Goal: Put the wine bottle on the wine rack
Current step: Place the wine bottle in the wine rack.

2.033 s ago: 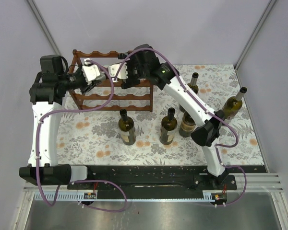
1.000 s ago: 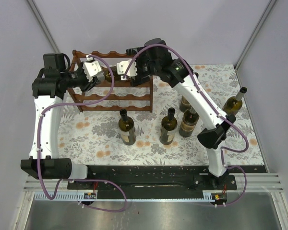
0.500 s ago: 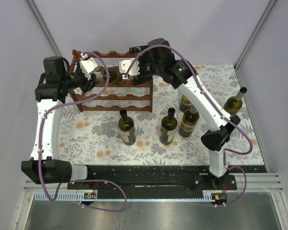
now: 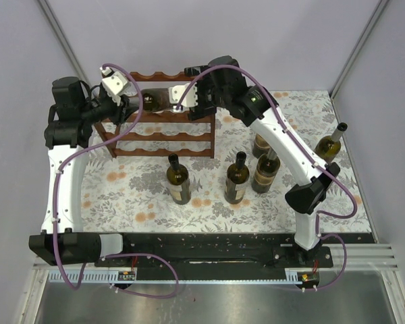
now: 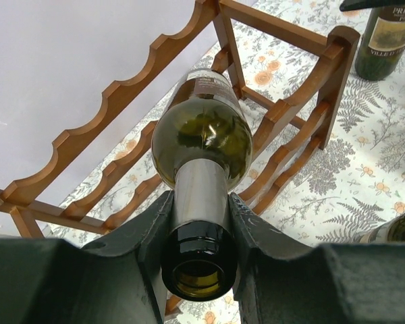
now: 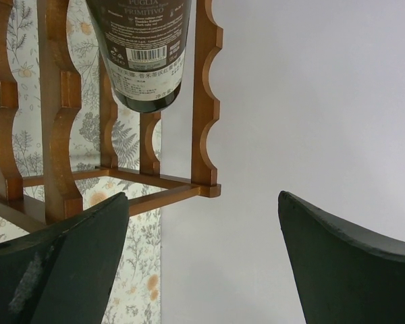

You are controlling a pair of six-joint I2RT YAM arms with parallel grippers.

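In the top view, the wine bottle (image 4: 152, 101) is seen held on its side in the air above the wine rack (image 4: 163, 138), which is set at the far left of the floral table cover (image 4: 135, 199). Its neck is held by the left gripper (image 4: 129, 102), and the right gripper (image 4: 174, 98) is placed just beside its base. Several standing bottles (image 4: 177, 179) are grouped nearer the arms, well apart from the rack.

In the left wrist view, the bottle's neck is pinched between the two dark fingers (image 5: 152, 233), and its body is held up over the scalloped rails.

In the right wrist view, the jaws are spread wide and nothing is held. The bottle's labelled base is seen ahead of them, hanging free in front of the rails.
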